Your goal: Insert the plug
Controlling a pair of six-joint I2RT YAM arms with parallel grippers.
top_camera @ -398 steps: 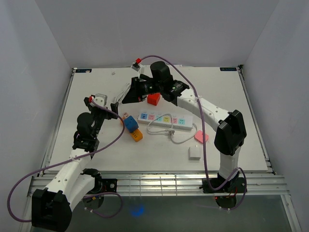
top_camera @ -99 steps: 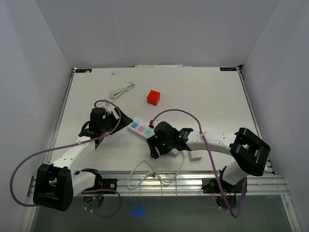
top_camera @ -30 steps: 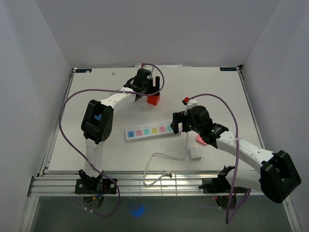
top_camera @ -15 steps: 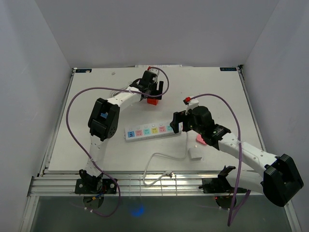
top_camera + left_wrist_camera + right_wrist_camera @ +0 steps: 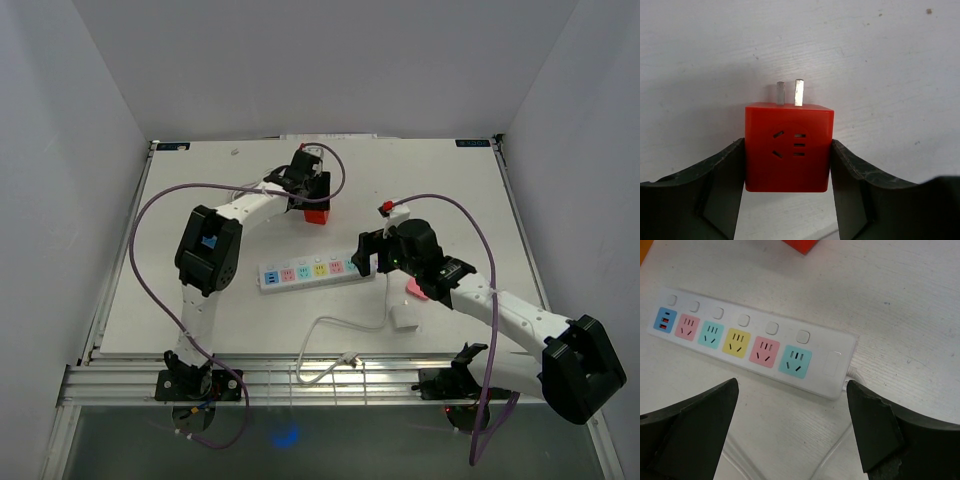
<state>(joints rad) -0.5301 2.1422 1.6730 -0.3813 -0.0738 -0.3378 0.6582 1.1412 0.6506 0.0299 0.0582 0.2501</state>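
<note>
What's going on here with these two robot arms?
The left gripper grips a red plug cube by its sides, far back just above the table, with the prongs pointing away from the wrist. The right gripper hangs open above the white power strip, near its cord end. The sockets in view are all empty.

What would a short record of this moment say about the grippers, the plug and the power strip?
left gripper: shut on the red plug, one finger against each side
red plug: just above the table at the far side, its two prongs pointing away from the wrist camera
right gripper: open, holding nothing, above the cable end of the power strip
power strip: flat on the table, every coloured socket in view empty
plug inserted: not yet
</note>
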